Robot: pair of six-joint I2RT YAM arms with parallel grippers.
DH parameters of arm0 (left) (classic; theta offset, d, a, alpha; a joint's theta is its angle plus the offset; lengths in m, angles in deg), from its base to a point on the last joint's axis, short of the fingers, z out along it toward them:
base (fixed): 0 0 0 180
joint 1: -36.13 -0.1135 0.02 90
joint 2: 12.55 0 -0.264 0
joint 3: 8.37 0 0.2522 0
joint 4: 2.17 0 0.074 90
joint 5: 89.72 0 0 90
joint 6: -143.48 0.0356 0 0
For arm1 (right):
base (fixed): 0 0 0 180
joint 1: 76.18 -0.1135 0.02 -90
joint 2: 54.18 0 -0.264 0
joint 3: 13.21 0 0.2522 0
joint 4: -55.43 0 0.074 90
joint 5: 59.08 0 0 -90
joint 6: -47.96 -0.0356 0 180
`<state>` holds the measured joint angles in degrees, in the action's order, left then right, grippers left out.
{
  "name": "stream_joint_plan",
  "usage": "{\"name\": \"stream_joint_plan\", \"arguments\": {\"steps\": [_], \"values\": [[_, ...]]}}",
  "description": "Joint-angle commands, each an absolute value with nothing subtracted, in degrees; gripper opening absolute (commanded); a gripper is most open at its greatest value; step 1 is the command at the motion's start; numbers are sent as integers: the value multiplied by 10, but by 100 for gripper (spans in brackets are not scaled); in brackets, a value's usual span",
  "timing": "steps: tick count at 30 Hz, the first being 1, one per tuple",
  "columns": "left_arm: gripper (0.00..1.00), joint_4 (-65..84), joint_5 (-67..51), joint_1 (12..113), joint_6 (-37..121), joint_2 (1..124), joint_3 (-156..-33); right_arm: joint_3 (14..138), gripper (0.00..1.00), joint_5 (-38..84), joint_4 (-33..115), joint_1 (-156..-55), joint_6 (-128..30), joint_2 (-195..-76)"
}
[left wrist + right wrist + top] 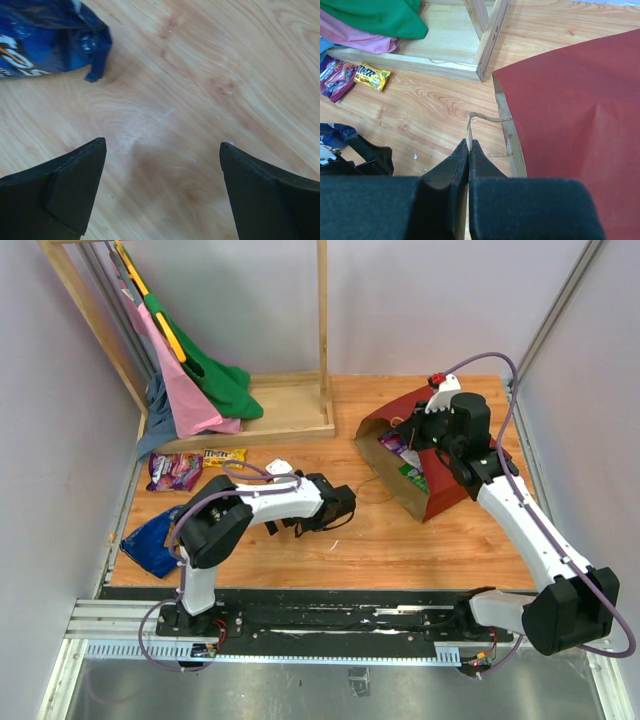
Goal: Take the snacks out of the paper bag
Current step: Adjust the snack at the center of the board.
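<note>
Paper bag was laid on its side at the far right, packets seen in its mouth. Its string handle was pinched by the closed right gripper. The left gripper was spread wide above the table.

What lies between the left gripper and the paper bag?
In the top view, mostly bare table separates the open left gripper from the paper bag; only a thin string loop, apparently the bag's handle, lies on the wood there.

top: high, rear, down | L wrist: close, down | R wrist: high, prob. leftward | all share blue bag
</note>
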<state>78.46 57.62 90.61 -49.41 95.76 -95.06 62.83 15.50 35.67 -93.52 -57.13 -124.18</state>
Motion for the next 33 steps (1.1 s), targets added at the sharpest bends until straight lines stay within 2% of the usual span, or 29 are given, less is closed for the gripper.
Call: {"name": "stream_joint_plan", "arguments": {"steps": [1, 14, 33], "values": [[99, 896, 647, 905, -603, 965, -955, 638, 1, 152, 363, -947, -557, -1236], [97, 895, 653, 814, -616, 1018, -940, 636, 1, 139, 368, -948, -560, -1246], [64, 895, 684, 782, -645, 1079, -932, 635, 1, 130, 374, -955, -562, -1261]]}}
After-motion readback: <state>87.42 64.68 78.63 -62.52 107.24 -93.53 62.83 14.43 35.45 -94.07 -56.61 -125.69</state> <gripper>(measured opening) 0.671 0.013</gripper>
